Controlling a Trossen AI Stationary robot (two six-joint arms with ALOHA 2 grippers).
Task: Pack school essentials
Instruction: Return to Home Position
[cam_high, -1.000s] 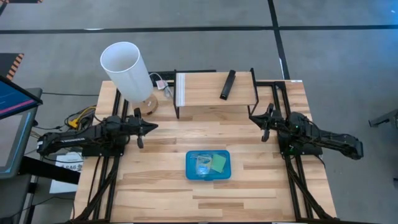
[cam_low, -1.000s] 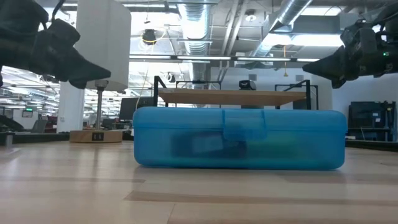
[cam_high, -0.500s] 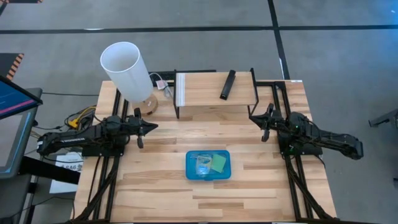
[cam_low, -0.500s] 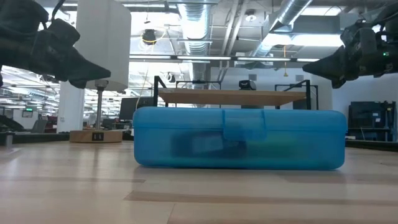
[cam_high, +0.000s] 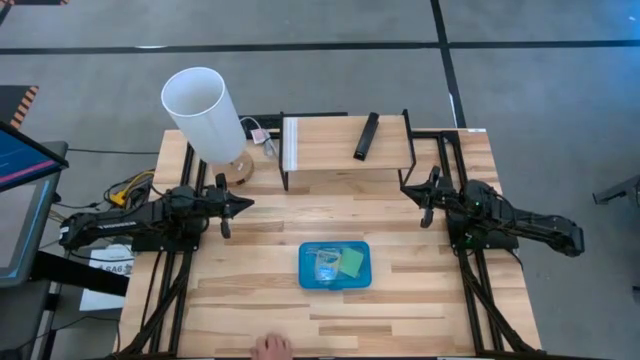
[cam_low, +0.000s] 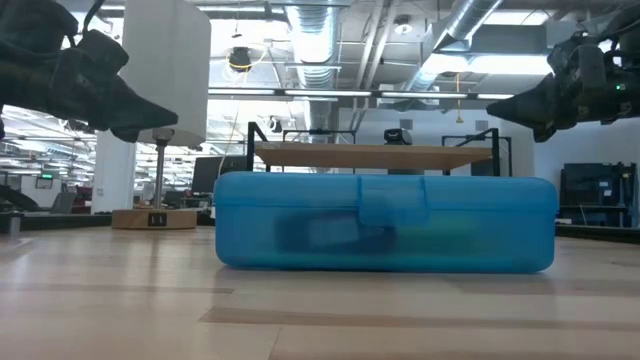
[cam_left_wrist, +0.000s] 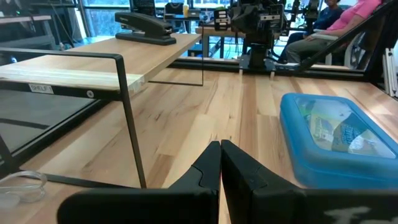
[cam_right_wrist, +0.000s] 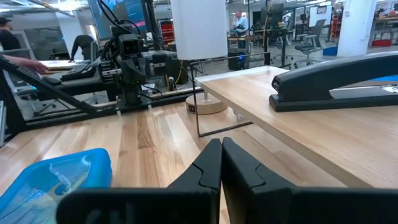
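While it hangs above the left side of the bench (cam_high: 260, 305), the left end effector (cam_left_wrist: 220, 147) is clenched on nothing, its 2 fingers pressed together. White tube (cam_high: 205, 112) stands at the far-left corner. A person's hand (cam_high: 270, 347) shows at the near edge. Blue box (cam_high: 334, 266), lid closed, lies mid-bench toward the near side, with a green pad (cam_high: 351, 261) visible through the lid. Black stapler (cam_high: 366, 136) rests on the raised shelf (cam_high: 320, 150). Right end effector (cam_right_wrist: 221, 143) hangs above the right side, clenched and empty.

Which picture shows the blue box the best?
The low view: the blue box fills the middle, seen side-on, whole, with its lid down. The high view shows it small from above. Each wrist view catches only part of it.
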